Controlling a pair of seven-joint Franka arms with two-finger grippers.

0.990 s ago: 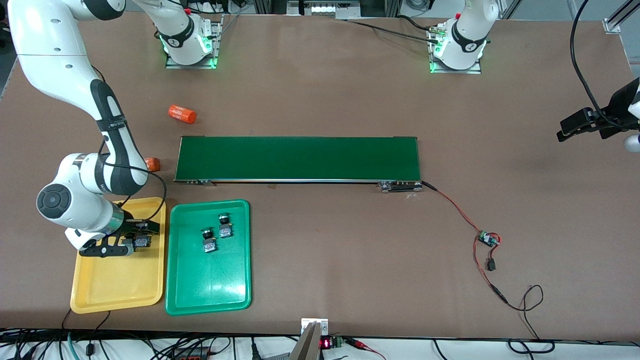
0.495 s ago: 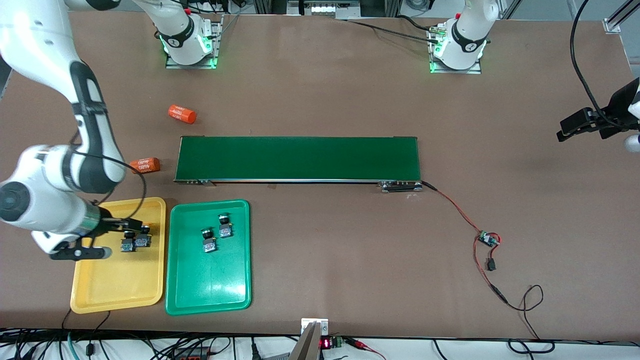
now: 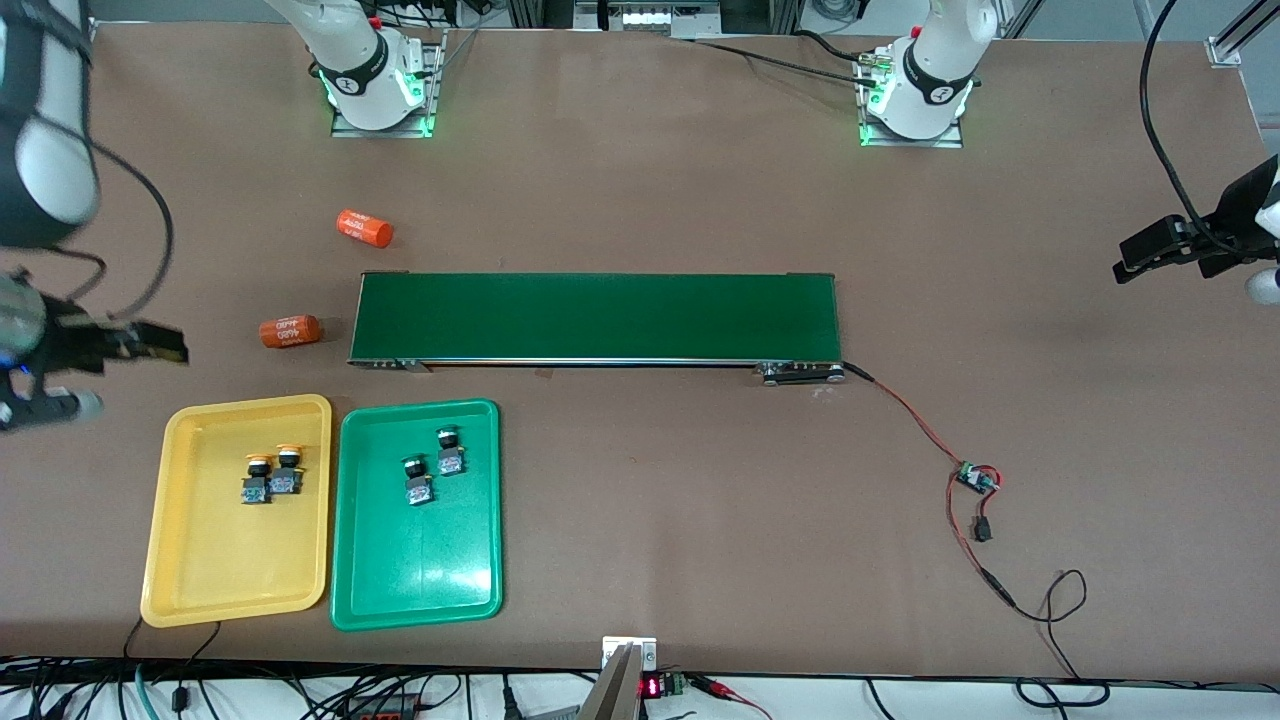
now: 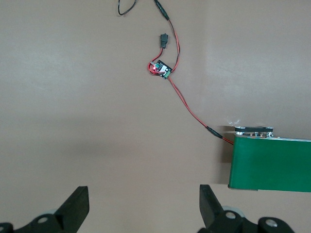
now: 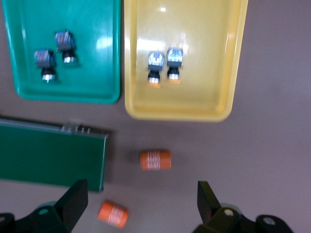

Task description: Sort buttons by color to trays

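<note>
The yellow tray (image 3: 236, 560) and the green tray (image 3: 416, 570) lie side by side on the brown surface (image 3: 650, 520), nearer to the front camera than the dark-green conveyor belt (image 3: 596, 317), with the yellow tray closer to the right arm's end. Two yellow-capped buttons (image 3: 270, 475) sit just beside each other in the yellow tray, in the part of it farther from the front camera; two green-capped buttons (image 3: 432, 466) sit close together in the matching part of the green tray. The right gripper (image 3: 60, 375) hangs in the air over the bare surface at the right arm's end, clear of the yellow tray, its fingers (image 5: 73, 201) spread wide and holding nothing. One orange cylinder (image 3: 290, 331) lies on the surface beside the belt's end, and a second orange cylinder (image 3: 364, 228) lies farther from the front camera than the belt. The left arm waits at its own end of the table, its left gripper (image 4: 143, 206) spread and empty over bare surface, near a small circuit board (image 4: 160, 68) with red wires (image 4: 189, 109) running to the conveyor.
</note>
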